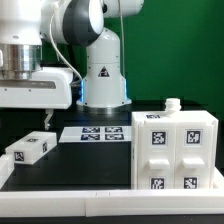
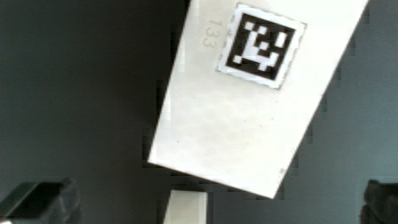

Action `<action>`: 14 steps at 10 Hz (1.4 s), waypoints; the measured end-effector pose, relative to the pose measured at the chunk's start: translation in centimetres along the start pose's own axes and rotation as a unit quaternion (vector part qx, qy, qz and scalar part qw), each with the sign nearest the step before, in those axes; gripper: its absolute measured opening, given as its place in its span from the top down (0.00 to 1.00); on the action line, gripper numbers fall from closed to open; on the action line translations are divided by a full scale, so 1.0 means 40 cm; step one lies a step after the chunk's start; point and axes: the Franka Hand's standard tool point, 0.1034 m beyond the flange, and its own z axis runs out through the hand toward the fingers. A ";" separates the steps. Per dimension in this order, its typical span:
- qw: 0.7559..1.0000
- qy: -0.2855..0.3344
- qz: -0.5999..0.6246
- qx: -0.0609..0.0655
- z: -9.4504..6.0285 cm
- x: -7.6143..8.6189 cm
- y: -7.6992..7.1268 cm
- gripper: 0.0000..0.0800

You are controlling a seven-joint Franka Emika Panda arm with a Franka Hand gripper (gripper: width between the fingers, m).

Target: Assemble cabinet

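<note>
The cabinet body looks largely built near one edge of the bench, while a loose panel by the opposite edge lies unfitted under wide-spread, empty fingers

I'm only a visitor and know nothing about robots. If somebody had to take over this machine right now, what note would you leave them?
Hand: open and empty, hanging above the loose white piece without touching it.
Cabinet: stands on the exterior view's right, with its tagged blocks in place.
Marker board: lies flat between the two and is not part of the furniture.
Done: the main body looks built.
Left: grasp the loose white piece and fit it to the cabinet. Where it goes cannot be told from here.
</note>
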 end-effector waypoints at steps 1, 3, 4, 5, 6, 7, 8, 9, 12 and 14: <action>1.000 -0.003 0.007 0.002 0.000 0.000 -0.004 0.00; 0.997 -0.019 0.068 0.012 -0.001 0.007 -0.009 0.00; 0.997 -0.022 0.079 0.014 0.006 0.000 -0.011 0.00; 0.996 -0.022 0.084 0.016 0.009 -0.005 -0.012 0.00; 0.996 -0.023 0.085 0.015 0.017 -0.015 -0.014 0.00; 0.996 -0.026 0.082 0.014 0.025 -0.022 -0.014 0.00; 0.996 -0.028 0.081 0.014 0.035 -0.032 -0.015 0.00; 0.996 -0.027 0.080 0.011 0.044 -0.043 -0.017 0.00; 0.996 -0.033 0.077 0.005 0.085 -0.069 -0.023 0.00; 0.997 -0.033 0.072 -0.002 0.121 -0.087 -0.030 0.00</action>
